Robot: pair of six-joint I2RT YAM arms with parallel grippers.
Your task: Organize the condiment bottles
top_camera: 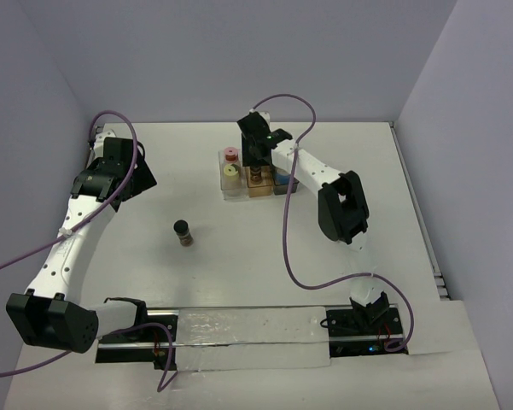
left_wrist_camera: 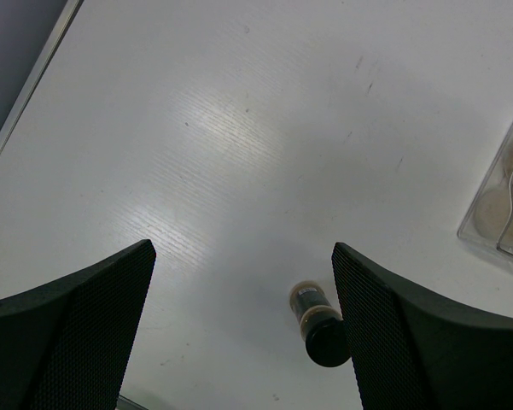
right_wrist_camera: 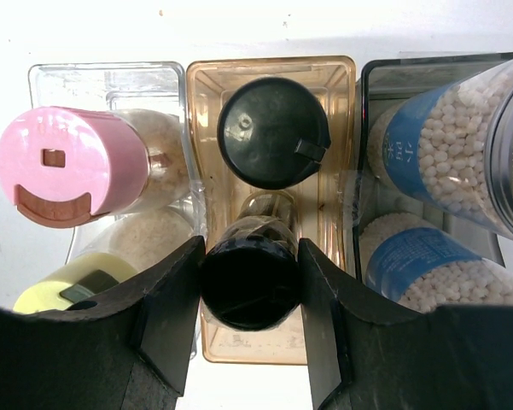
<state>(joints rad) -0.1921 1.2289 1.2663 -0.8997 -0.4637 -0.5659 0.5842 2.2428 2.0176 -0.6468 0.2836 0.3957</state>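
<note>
Right wrist: amber compartment (right_wrist_camera: 270, 64) below right gripper (right_wrist_camera: 252, 286), jaws opening around jar (right_wrist_camera: 249, 303); five other bottles (right_wrist_camera: 273, 132) binned around it. Left gripper (left_wrist_camera: 243, 252) wide open, empty; last jar (left_wrist_camera: 316, 320) loose beside its right finger. Looks nearly done.

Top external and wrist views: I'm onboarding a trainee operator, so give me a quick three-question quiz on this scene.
1. True or false: the right jaws are releasing a black-capped jar at the amber tray.
2. The lone dark jar is: A in the amber tray, B on the table, C between closed left jaws.
3. Fill in: the pink-capped bottle sits in the ___ tray.
Key: 1 true; 2 B; 3 clear tray.
</note>
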